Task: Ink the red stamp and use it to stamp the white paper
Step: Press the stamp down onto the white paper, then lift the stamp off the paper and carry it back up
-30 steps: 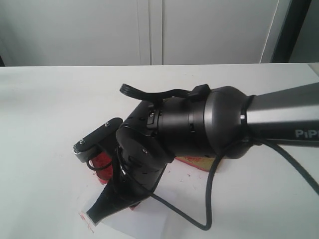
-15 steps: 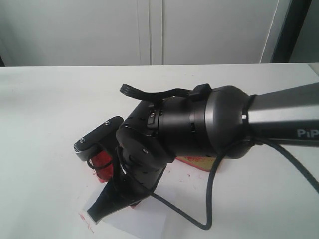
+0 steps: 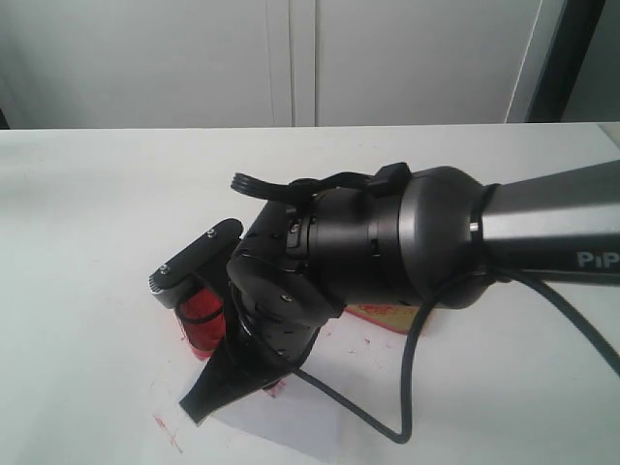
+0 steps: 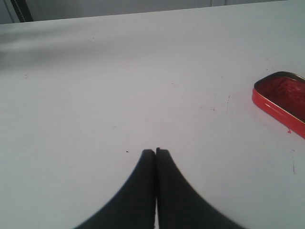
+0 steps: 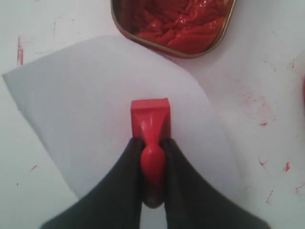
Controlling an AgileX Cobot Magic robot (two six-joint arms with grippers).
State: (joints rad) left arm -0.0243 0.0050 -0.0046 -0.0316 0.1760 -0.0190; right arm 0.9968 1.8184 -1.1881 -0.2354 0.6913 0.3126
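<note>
Found right gripper (image 5: 151, 143) pinching the knob of the red stamp (image 5: 149, 117), base squared downward over the middle of the white paper (image 5: 86, 109), presumably for a centred print; could not confirm contact. Noted ink tin (image 5: 176, 24) just beyond the sheet. Found left gripper (image 4: 156, 152) pressed together, empty, likely parked aside.

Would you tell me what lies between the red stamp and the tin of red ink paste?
Only a bare stretch of the white paper, as the right wrist view shows.

Reaches in from the right as a bulky black arm (image 3: 417, 237), gripper (image 3: 201, 405) angled down at the left edge of paper (image 3: 276, 426). Half hides a red tin (image 3: 203, 327) behind. Red smears (image 3: 167, 429) on table (image 3: 87, 213) nearby.
</note>
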